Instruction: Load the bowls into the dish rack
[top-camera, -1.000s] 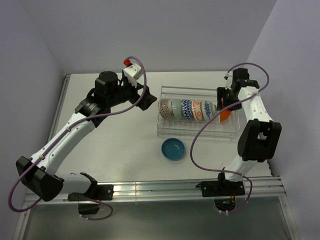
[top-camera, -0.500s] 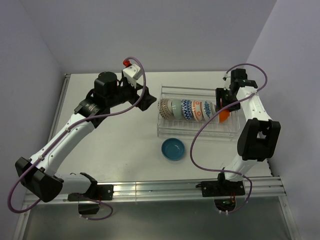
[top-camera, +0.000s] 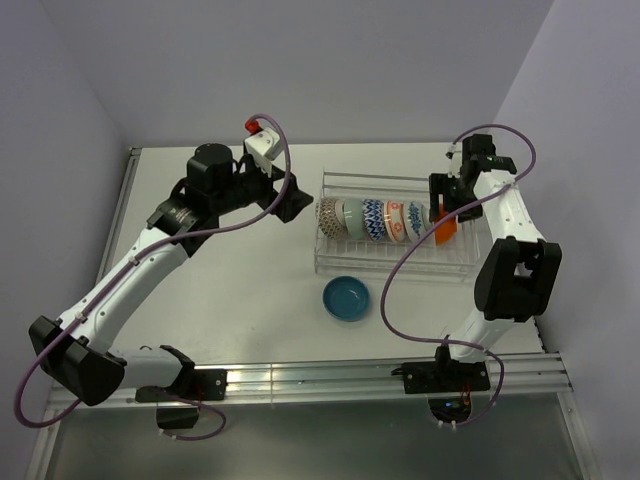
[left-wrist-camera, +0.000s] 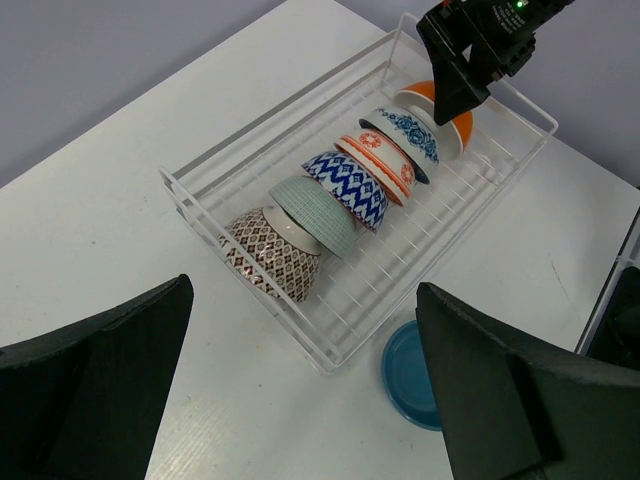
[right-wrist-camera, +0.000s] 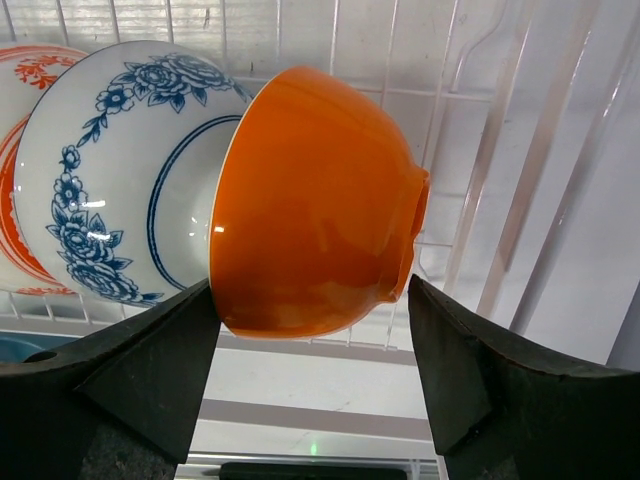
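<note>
1. Pale lilac walls (top-camera: 300, 60) close in a white desk (top-camera: 230, 270), with both arms bolted at its near edge.
2. The dish rack (top-camera: 400, 264) stands on the right half of the desk, its long side running left to right in the top view.
3. Six bowls stand on edge in one close row inside the rack. From left to right in the top view they are:
   - a brown-patterned bowl (left-wrist-camera: 268, 258)
   - a pale green bowl (left-wrist-camera: 315, 212)
   - a blue-white patterned bowl (left-wrist-camera: 350, 187)
   - a white bowl with orange-red pattern (left-wrist-camera: 382, 160)
   - a white bowl with blue flowers (left-wrist-camera: 408, 132)
   - a plain orange bowl (right-wrist-camera: 310, 200)
4. The plain orange bowl is at the right end of the row. Its opening faces the white bowl with blue flowers and its foot ring points toward the rack's right end.
5. The right tool (right-wrist-camera: 312, 290) straddles the plain orange bowl, with one of its fingers (right-wrist-camera: 130, 370) on the rim side and the other on the foot side. Both sit very close to the bowl's surface. I cannot tell whether they are pressing on it.
6. The left tool (top-camera: 290, 198) hovers above the desk just left of the rack's left end, not touching it. Its jaws stand wide apart with nothing between them.
7. A teal blue bowl (top-camera: 346, 298) sits opening-up on the desk, outside the rack. It is near the rack's near long side but apart from it.
</note>
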